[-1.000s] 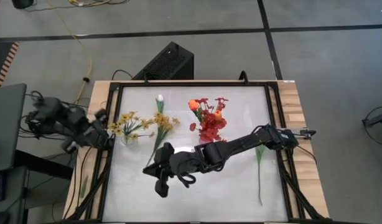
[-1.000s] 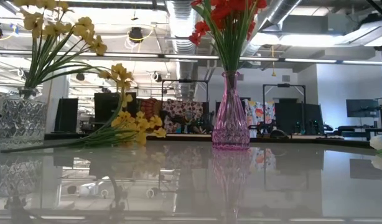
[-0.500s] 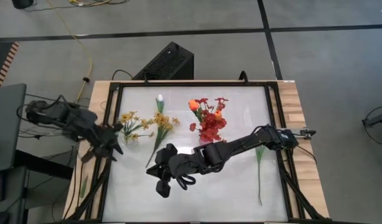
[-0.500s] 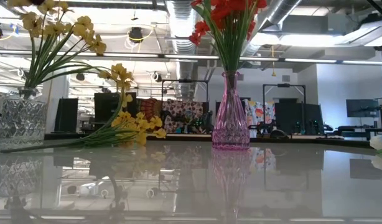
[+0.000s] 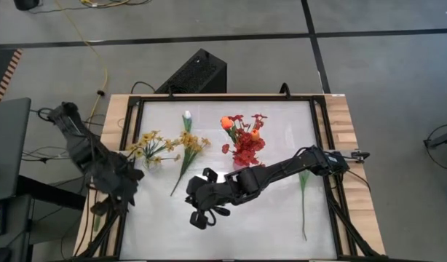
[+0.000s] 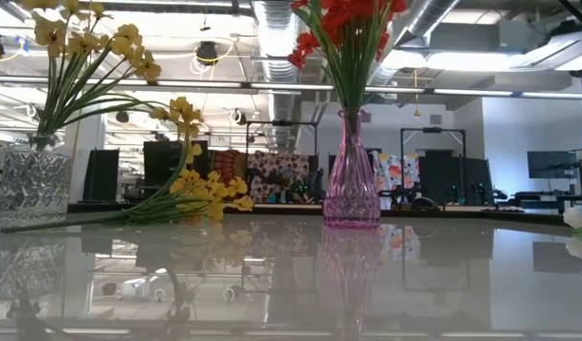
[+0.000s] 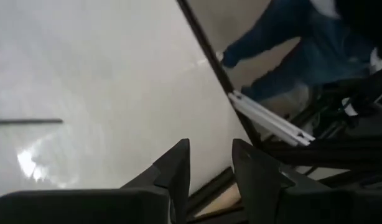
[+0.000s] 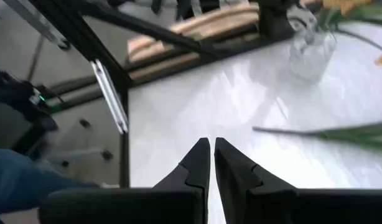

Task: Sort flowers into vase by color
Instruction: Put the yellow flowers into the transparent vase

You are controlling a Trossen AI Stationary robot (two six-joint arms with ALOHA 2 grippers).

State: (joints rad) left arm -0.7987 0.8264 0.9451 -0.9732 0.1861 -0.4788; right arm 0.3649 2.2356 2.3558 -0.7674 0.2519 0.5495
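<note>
Your left gripper (image 5: pixel 107 206) sits out at the worktop's (image 5: pixel 231 225) left edge, over the dark frame rail (image 5: pixel 126 191), with its jaws slightly apart and holding nothing; in its wrist view the rail runs just beyond the fingers (image 7: pixel 172 174) and a person's legs in blue trousers (image 7: pixel 290 56) stand past the corner. Your right gripper (image 5: pixel 202 217) reaches across to the left-centre of the worktop, jaws nearly closed with only a thin slit between them, empty. Near it lies a yellow spray (image 5: pixel 187 149) on its side, stem pointing toward the front, and a white bud (image 5: pixel 187 116) lies near the far edge. The clear vase (image 5: pixel 149 159) stands by the left edge holding yellow sprays (image 6: pixel 82 47), with little room between it and the rail. The pink vase (image 6: pixel 351 170) stands in the middle, holding red sprays (image 5: pixel 245 149) and an orange bud (image 5: pixel 226 123). One green stem (image 5: pixel 304 200) lies along the right side, close to the right rail. The front half of the worktop is bare white surface, the widest stretch for moving. A black box (image 5: pixel 194 73) sits on the floor behind the far edge. You can read no labels or writing anywhere.
</note>
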